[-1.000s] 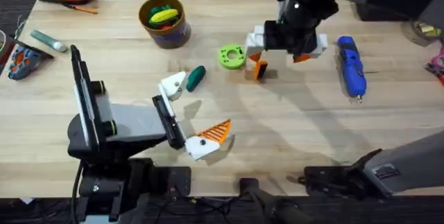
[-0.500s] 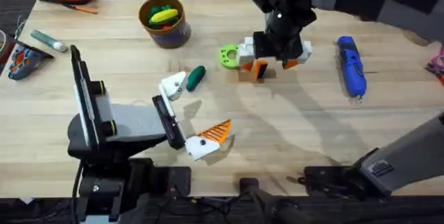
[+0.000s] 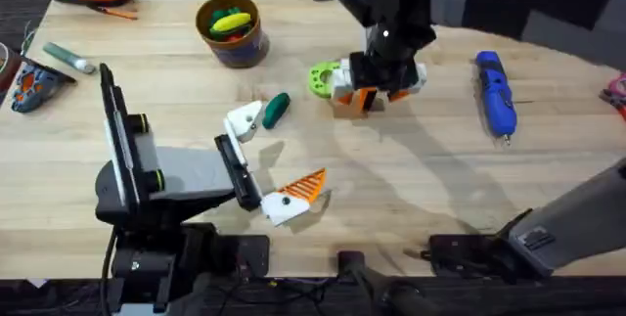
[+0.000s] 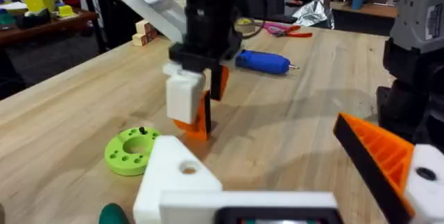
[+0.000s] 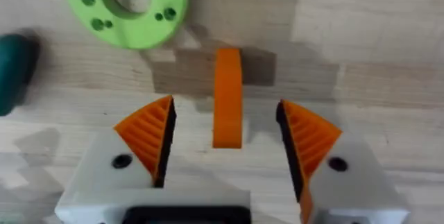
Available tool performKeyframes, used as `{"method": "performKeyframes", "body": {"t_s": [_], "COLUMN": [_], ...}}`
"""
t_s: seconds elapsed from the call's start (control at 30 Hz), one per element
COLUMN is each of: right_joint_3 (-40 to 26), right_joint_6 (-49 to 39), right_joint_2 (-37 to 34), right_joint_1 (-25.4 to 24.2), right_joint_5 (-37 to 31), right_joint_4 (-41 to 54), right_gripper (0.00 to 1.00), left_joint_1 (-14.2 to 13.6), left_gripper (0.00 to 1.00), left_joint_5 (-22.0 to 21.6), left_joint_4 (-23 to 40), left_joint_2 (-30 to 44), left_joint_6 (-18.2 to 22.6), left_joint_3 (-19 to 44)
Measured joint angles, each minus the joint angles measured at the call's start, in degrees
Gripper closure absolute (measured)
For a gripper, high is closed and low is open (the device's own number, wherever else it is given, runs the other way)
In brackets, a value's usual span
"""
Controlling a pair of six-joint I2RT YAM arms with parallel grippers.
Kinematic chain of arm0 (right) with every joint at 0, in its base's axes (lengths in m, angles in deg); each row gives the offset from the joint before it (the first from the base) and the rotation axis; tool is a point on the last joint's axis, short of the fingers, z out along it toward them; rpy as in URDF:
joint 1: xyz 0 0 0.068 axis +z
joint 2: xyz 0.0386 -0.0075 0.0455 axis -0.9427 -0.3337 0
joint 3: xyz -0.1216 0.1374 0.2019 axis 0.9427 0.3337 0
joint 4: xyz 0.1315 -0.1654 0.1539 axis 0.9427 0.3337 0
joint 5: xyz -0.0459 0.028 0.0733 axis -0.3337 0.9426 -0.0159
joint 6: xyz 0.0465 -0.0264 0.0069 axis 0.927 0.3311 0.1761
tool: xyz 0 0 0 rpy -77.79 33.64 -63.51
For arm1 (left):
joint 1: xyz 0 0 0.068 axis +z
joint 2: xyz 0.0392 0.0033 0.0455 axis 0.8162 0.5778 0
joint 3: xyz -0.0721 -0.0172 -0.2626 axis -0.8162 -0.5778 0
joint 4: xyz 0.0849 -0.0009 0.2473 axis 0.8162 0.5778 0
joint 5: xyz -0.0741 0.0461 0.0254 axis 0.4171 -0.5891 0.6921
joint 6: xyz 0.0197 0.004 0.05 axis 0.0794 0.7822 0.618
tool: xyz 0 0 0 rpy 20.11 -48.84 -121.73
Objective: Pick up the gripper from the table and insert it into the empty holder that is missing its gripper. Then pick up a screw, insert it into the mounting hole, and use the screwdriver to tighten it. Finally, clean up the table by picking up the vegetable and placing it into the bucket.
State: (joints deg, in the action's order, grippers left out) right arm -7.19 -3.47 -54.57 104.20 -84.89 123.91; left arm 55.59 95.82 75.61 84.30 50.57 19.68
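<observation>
Working over the wooden table [image 3: 411, 179], I have my right gripper [image 5: 225, 148] spread wide and holding nothing, its pads straddling the small orange gripper [image 5: 227, 106] standing beside the green ring [image 5: 128, 5]. I judge I should centre, descend squarely, then close gently.

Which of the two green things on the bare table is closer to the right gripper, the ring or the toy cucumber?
The green ring, lying just beside the right gripper. The dark green toy cucumber lies farther off, next to the left arm's white holder.
</observation>
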Motion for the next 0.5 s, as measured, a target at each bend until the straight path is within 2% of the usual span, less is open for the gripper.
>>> {"method": "performKeyframes", "body": {"t_s": [0.5], "right_joint_3": [1.1], "right_joint_6": [0.0], "right_joint_2": [0.0], "right_joint_1": [0.0], "right_joint_5": [-0.1], "right_joint_4": [-0.9], "right_gripper": [0.295], "left_joint_1": [0.0], "left_gripper": [0.015], "left_joint_5": [0.0], "left_joint_4": [0.0], "left_joint_2": [0.0], "left_joint_6": [0.0], "left_joint_3": [0.0]}}
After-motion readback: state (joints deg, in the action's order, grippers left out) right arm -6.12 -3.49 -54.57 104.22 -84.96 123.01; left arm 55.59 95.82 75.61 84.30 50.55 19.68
